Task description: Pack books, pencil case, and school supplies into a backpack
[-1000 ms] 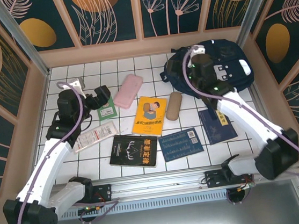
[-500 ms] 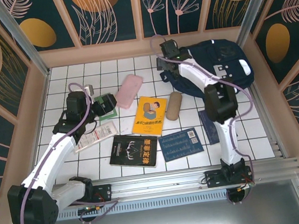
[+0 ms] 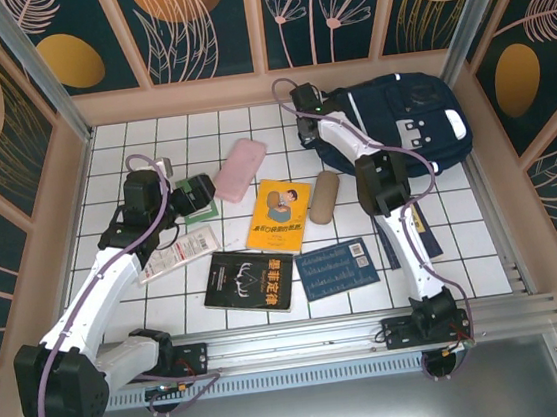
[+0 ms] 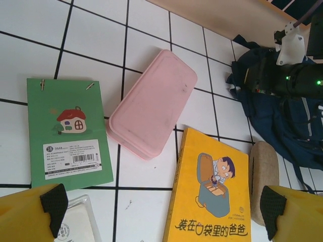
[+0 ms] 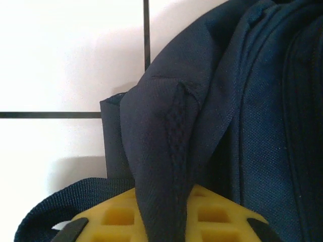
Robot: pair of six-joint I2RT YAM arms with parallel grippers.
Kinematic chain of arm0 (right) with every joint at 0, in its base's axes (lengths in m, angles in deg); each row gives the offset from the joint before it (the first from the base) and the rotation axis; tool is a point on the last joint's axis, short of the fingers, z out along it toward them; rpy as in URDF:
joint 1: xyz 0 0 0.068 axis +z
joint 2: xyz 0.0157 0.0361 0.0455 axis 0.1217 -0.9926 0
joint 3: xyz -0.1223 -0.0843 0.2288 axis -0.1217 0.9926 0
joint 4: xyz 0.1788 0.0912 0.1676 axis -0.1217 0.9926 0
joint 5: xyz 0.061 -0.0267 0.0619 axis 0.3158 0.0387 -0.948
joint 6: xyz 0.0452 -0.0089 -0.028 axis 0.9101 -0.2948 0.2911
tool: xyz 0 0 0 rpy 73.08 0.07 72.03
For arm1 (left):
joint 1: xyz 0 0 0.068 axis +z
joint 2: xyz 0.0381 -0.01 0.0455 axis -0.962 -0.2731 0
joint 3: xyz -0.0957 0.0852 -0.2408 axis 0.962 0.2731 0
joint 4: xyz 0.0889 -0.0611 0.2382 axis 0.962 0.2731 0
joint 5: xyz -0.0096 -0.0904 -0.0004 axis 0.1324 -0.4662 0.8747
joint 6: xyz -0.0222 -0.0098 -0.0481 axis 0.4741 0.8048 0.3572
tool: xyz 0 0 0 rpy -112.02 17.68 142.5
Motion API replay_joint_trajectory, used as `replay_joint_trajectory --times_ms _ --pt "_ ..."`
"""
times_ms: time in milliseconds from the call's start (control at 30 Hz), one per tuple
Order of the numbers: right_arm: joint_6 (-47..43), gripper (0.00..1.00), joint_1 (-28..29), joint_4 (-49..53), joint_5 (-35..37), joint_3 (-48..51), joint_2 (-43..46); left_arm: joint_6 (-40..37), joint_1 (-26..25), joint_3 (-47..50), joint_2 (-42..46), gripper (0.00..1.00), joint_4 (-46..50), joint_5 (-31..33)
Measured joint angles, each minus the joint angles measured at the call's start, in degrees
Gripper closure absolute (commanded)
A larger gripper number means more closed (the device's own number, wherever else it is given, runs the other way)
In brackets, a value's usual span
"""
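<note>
Right gripper (image 3: 303,98) is pinched onto a fold of fabric at the far-left corner of the navy backpack (image 3: 404,119), which is lying on the tiled table (image 3: 129,135). Left gripper (image 4: 159,206) hangs well off to the backpack's left, fingers spread wide with nothing in them. Going left from the backpack you get the yellow cartoon book (image 4: 212,191), the pink pencil case (image 4: 151,103), then the small green book (image 4: 68,133).
</note>
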Motion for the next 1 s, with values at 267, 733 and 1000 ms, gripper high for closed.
replay_joint_trajectory --times_ms 267,733,1000 --pt "-4.5 1.0 2.1 -2.6 1.7 5.7 5.0 -0.2 0.0 0.0 0.6 0.01 0.9 4.2" --pt "-22.9 1.0 25.6 -15.6 1.9 28.7 27.4 -1.1 0.0 0.0 2.5 0.01 2.2 10.4" --pt "-31.2 1.0 40.5 -21.0 2.8 52.8 44.7 -1.8 0.2 0.2 3.1 0.01 4.4 11.4"
